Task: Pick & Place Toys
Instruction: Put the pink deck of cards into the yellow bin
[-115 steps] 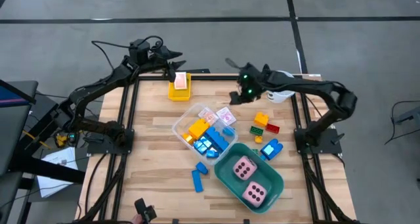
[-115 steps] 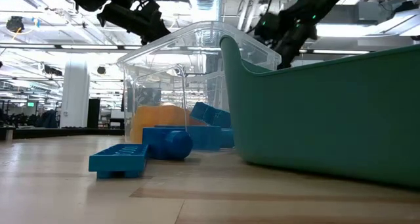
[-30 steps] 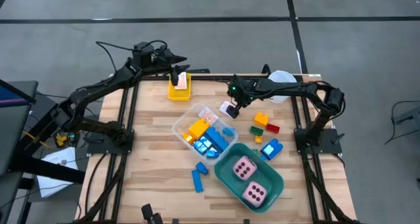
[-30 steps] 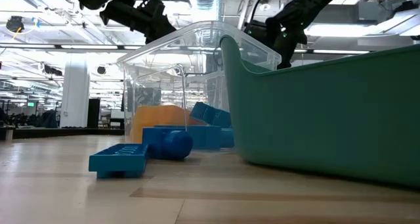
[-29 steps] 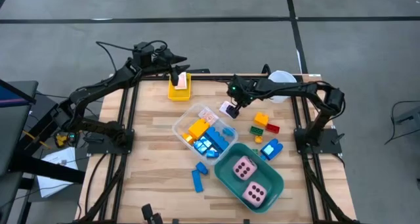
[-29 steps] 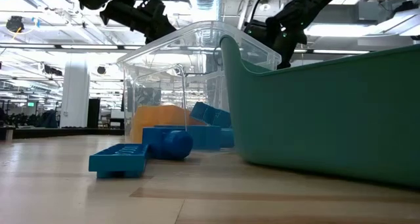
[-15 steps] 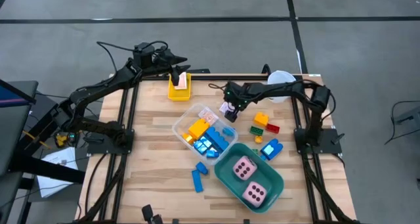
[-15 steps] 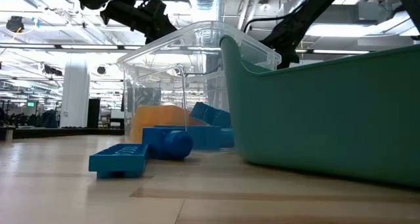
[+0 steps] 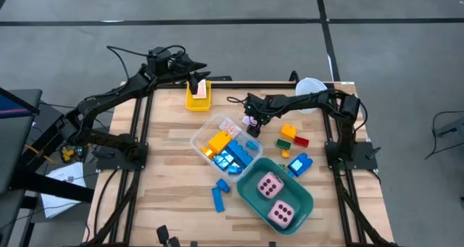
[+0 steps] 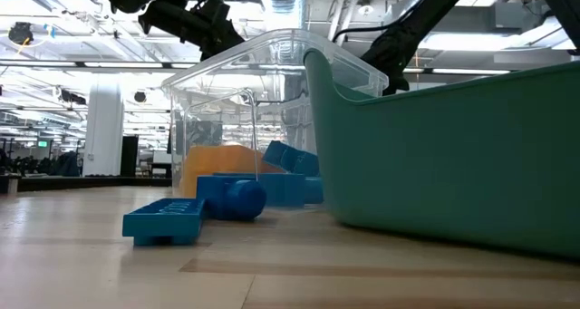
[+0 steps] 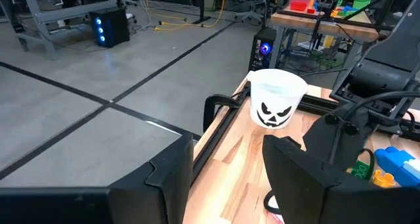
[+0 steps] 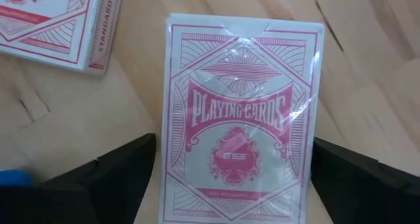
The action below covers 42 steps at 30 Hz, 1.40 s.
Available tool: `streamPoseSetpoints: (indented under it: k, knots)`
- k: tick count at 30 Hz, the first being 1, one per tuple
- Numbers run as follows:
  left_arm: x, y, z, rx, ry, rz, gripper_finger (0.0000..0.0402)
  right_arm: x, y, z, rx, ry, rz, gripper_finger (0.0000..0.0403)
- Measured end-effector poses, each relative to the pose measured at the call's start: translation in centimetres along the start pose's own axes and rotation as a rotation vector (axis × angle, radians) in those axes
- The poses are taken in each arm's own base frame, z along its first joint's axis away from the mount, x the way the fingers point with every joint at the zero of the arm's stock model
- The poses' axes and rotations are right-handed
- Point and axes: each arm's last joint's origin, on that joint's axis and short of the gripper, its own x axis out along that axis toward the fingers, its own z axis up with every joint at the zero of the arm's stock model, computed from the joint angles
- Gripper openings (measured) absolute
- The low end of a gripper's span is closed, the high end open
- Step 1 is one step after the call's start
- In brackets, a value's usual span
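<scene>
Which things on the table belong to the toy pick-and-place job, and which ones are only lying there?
Job:
card pack, between the open right gripper's fingers; two pink dice; blue brick; orange brick; red brick; green brick.

Lying about:
white cup; teal tub; clear box.

The left gripper waits at the far edge.

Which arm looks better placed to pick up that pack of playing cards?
The right one. Its claw hangs directly over the card pack, fingers open either side. The left claw is away by the yellow tray.
</scene>
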Motion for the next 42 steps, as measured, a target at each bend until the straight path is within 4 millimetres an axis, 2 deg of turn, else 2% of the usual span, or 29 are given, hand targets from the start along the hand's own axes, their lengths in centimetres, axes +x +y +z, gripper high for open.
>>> streamPoseSetpoints:
  k: [10,14,18,22,31,37,42]
  knots:
    - [0.0,0.1,0.0,0.002,0.002,0.032,0.0182,-0.8,-0.6,-0.1,0.056,0.0,-0.014,0.0308]
    - [0.0,0.1,0.0,0.001,0.002,0.033,0.0182,-2.0,-1.1,-0.4,0.084,0.01,-0.033,0.0303]
    - [0.0,0.1,0.0,-0.001,0.003,0.036,0.0182,-4.3,-1.4,0.0,0.116,-0.073,-0.085,0.0313]
    - [0.2,-0.5,0.0,-0.075,0.001,0.099,0.0182,-7.1,-1.6,0.3,0.13,-0.177,-0.106,0.0314]
    - [1.0,-3.5,0.8,-0.233,-0.066,0.095,0.0182,-13.1,-1.3,1.0,0.119,-0.473,-0.158,0.0312]
    - [2.2,-5.1,0.5,-0.348,-0.079,0.038,0.0187,-15.4,-0.2,1.7,0.023,-0.642,-0.166,0.0312]
    - [4.2,-6.3,-0.6,-0.407,-0.057,-0.022,0.0214,-16.1,1.3,2.0,-0.085,-0.716,-0.164,0.0312]
